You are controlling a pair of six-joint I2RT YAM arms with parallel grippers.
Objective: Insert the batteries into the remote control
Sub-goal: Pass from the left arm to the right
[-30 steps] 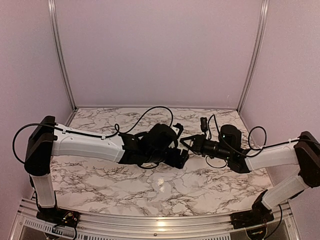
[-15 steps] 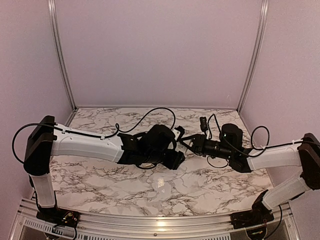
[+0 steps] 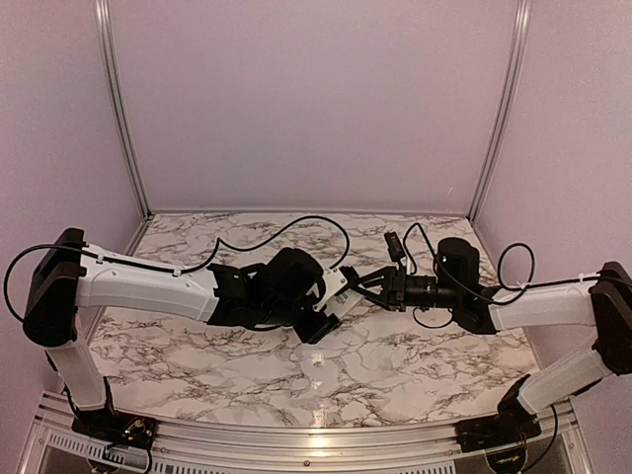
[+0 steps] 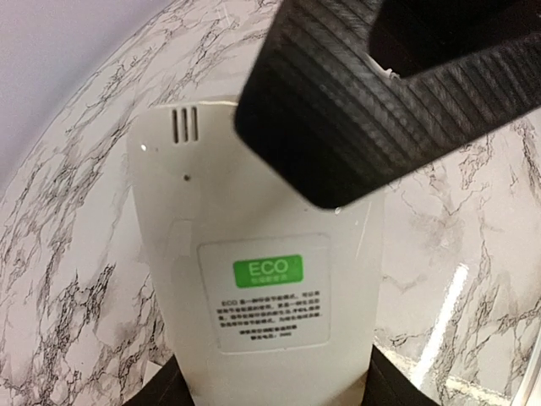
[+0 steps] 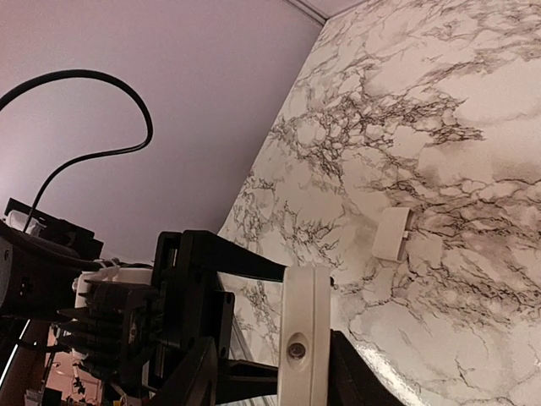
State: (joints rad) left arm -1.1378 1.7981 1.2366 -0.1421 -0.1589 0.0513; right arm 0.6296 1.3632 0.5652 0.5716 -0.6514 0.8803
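The left gripper [image 3: 321,300] pinches one end of the small white rectangular plastic remote control [image 4: 262,279]. It holds the remote control clear of the white, grey-veined marble-patterned table [image 3: 395,365], with the plain back and green ECO label turned to the left wrist camera. The right gripper [image 3: 365,286] stands parted astride the remote control's other end, one black ribbed finger [image 4: 355,110] crossing over the back and a gap showing beside the opposite finger. A small flat white plastic piece [image 5: 391,234] lies on the table, well apart from both grippers.
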